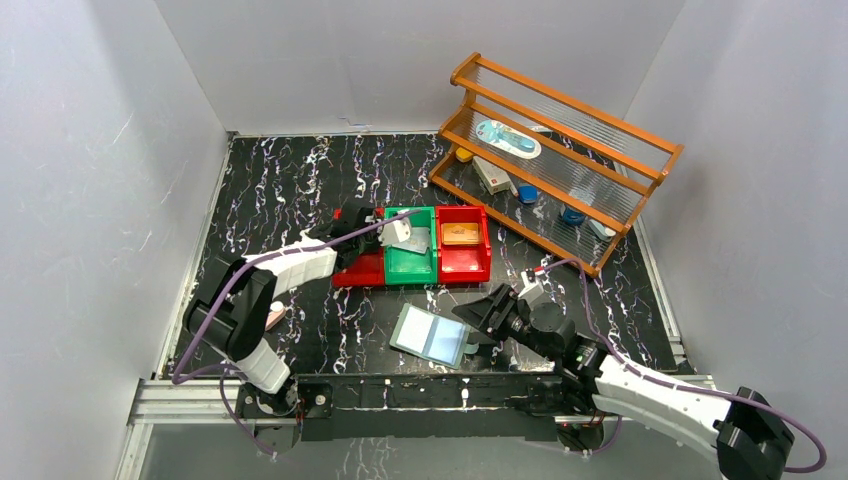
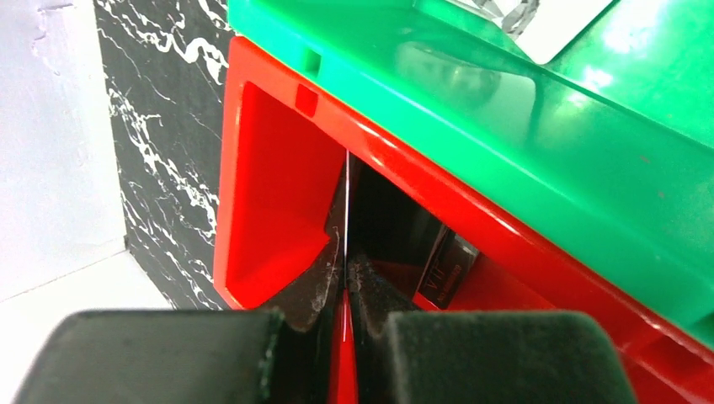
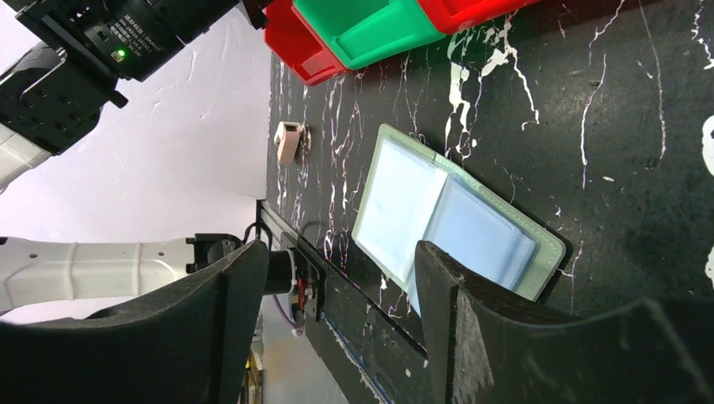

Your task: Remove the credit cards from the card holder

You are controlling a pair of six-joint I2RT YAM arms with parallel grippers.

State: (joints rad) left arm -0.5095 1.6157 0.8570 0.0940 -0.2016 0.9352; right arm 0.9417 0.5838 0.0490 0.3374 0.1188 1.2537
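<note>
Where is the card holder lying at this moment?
In the top view, the card holder lies open on the table near its front edge, around the middle, just left of the right gripper and in front of the green bin.

The left arm point(image 1: 290, 265) rises from its base at the near left corner, folds at the elbow, and extends its forearm forward and to the right. The left gripper point(image 2: 345, 282) points forward and down. Its jaws are closed to a narrow slit, with the two pads clamping a credit card point(image 2: 345, 210) that is seen edge-on as a thin line. The right arm point(image 1: 650, 385) lies low from its base at the near right corner and reaches to the left. The right gripper point(image 3: 341, 261) has its jaws spread wide with nothing between the fingers point(image 3: 240, 286). The two grippers are well apart.
</note>
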